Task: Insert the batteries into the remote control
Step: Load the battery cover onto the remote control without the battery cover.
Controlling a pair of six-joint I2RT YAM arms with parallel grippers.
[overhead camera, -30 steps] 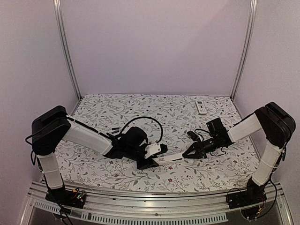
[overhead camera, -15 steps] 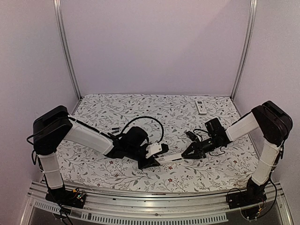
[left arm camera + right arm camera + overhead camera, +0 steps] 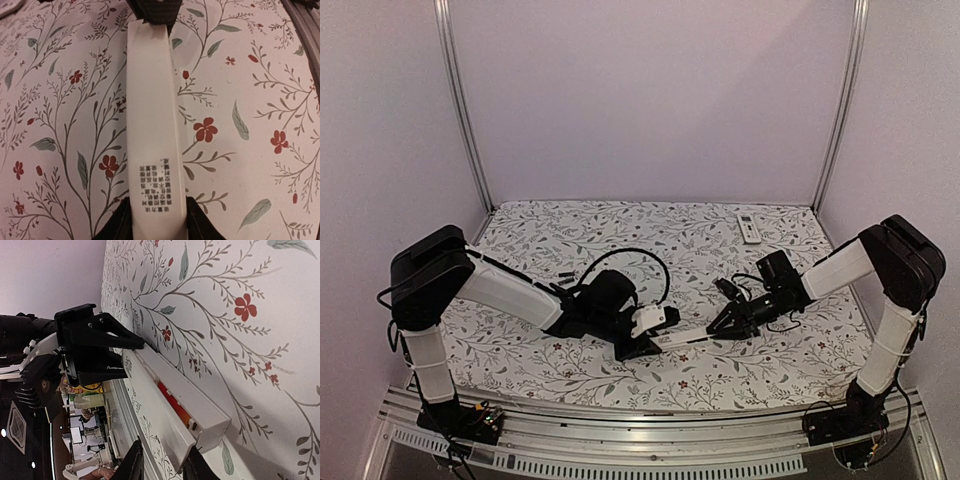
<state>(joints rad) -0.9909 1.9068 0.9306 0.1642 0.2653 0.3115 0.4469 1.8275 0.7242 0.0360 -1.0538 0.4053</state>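
Observation:
A long white remote (image 3: 682,336) lies low over the floral table between both grippers. My left gripper (image 3: 648,345) is shut on one end; in the left wrist view its dark fingers (image 3: 116,226) clamp the remote (image 3: 154,115) on both sides below the printed text. My right gripper (image 3: 719,325) is partly open at the other end, its fingers (image 3: 133,465) astride the remote (image 3: 165,405). A red battery (image 3: 172,401) shows in the slot under the part-open back cover. Two tiny dark slim pieces (image 3: 563,278) lie by the left arm, too small to identify.
A second white remote (image 3: 748,228) lies at the back right of the floral table cover (image 3: 650,230). A black cable (image 3: 640,258) loops over the left wrist. Metal frame posts stand at both back corners, and a rail runs along the near edge.
My right wrist has stayed almost still. The remote and my left gripper have stayed almost still.

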